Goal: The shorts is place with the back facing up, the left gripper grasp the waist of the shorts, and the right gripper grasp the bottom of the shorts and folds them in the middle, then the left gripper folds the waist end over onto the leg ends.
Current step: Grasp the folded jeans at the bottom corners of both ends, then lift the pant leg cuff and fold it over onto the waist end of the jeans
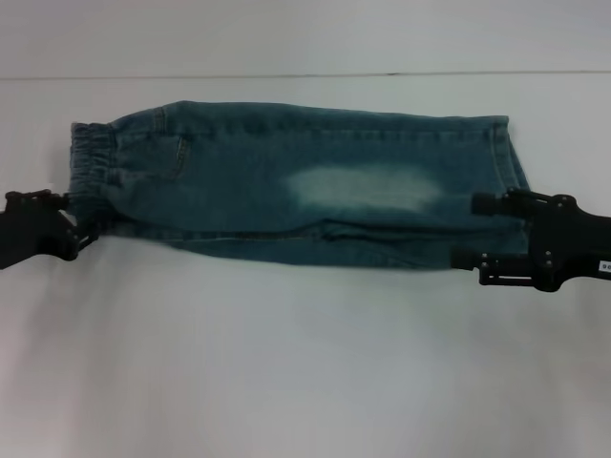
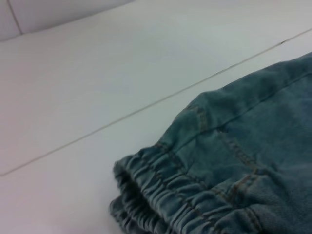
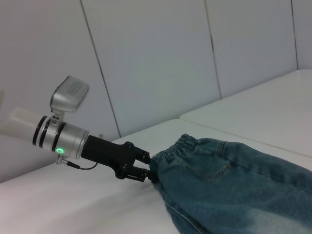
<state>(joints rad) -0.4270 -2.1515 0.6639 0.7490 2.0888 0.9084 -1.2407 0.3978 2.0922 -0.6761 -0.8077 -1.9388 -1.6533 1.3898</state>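
**Denim shorts folded lengthwise, a gripper at each end**

Denim is the landmark: the shorts (image 1: 296, 196), faded blue-green with a pale bleached patch, lie as a long narrow band on a white table (image 1: 305, 363). They already look doubled along their length, two layered edges showing along the side nearest the robot.

At that near side, the left gripper (image 1: 84, 229) sits at the near corner of the waist of the shorts (image 1: 88, 167), the puckered elastic band. From the right wrist view its fingers (image 3: 141, 168) appear still open around the band's edge, closing. At the opposite end, the right gripper (image 1: 474, 232) reaches over the bottom of the shorts (image 1: 506, 162), its fingers spread apart above the hem with no cloth between them.

Beyond the shorts, bare table runs to a seam line.

Likely risk: the left gripper is about to grip only a corner of the waist, so carrying it over to the leg ends could drop a layer, or drag the whole band askew if the right gripper has no grip on the other end
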